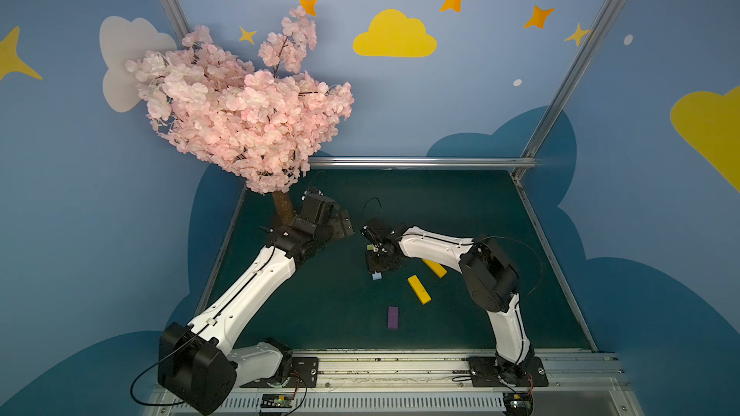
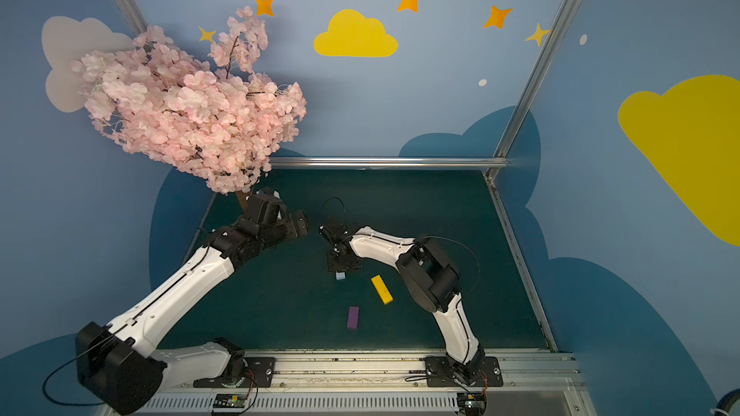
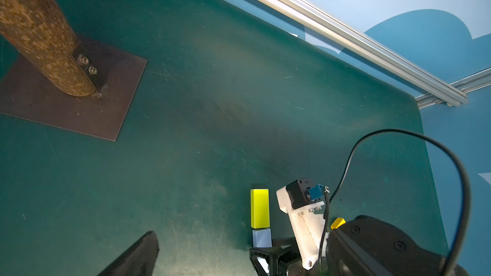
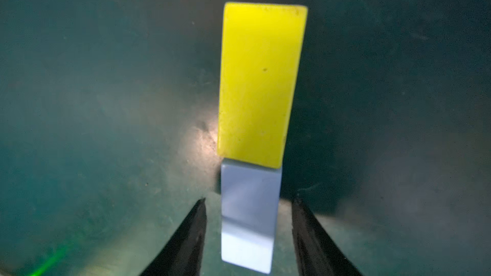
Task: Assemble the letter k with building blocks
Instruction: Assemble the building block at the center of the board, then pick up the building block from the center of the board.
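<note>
Blue walls [image 1: 460, 106] painted with clouds and stars enclose a dark green, scuffed desk [image 1: 320, 306], with a pink blossom tree [image 1: 240, 114] at its far left. Beside the tree the left end effector [image 1: 345, 227] hangs wide open and empty. The right end effector [image 4: 249, 199] sits low at mid-desk, jaws parted just wider than the light blue block [image 4: 248, 234] between them, gripping nothing. That block butts against the lime-green block [image 4: 260, 83] beyond it, beginning the letter k. One orange-yellow block [image 1: 419, 289], a second orange-yellow block [image 1: 436, 269] partly under the right arm, and the purple block [image 1: 393, 317] lie apart, nearer. With such thin clearance, a slanted lift could catch the blue block and skew the stem, and the desk looks slick enough to let it slide.
</note>
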Action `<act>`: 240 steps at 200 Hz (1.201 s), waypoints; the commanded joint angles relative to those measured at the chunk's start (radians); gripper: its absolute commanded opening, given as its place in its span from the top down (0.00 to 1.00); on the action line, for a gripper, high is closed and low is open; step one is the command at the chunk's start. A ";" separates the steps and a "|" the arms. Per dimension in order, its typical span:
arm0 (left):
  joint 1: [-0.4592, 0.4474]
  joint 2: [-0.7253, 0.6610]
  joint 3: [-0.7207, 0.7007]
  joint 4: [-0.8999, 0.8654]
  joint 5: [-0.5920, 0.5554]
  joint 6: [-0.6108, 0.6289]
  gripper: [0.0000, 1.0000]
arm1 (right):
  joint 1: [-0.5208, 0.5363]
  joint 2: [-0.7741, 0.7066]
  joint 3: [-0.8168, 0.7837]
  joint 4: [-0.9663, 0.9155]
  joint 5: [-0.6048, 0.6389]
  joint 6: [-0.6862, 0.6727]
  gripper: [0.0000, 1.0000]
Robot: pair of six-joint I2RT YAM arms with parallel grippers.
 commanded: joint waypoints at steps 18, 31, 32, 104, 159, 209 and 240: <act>0.006 0.017 -0.005 0.008 0.000 -0.004 0.00 | 0.011 0.002 0.014 -0.034 0.024 -0.001 0.46; 0.005 0.024 -0.005 0.009 0.008 -0.001 0.00 | 0.017 -0.011 0.011 -0.029 0.029 -0.004 0.47; 0.006 0.025 -0.004 0.010 0.009 0.000 0.00 | 0.017 -0.013 0.011 -0.029 0.031 -0.005 0.47; 0.037 0.005 -0.186 0.267 0.520 -0.102 0.00 | -0.107 -0.424 -0.216 -0.017 0.254 -0.050 0.44; -0.047 -0.017 -0.169 0.322 0.593 -0.197 0.00 | -0.222 -0.603 -0.350 -0.028 0.339 -0.055 0.44; -0.231 0.094 -0.027 -0.092 0.323 -0.210 0.09 | -0.264 -0.669 -0.416 -0.023 0.359 -0.068 0.44; -0.369 0.183 -0.013 -0.225 0.188 -0.294 0.15 | -0.325 -0.730 -0.428 -0.027 0.385 -0.093 0.44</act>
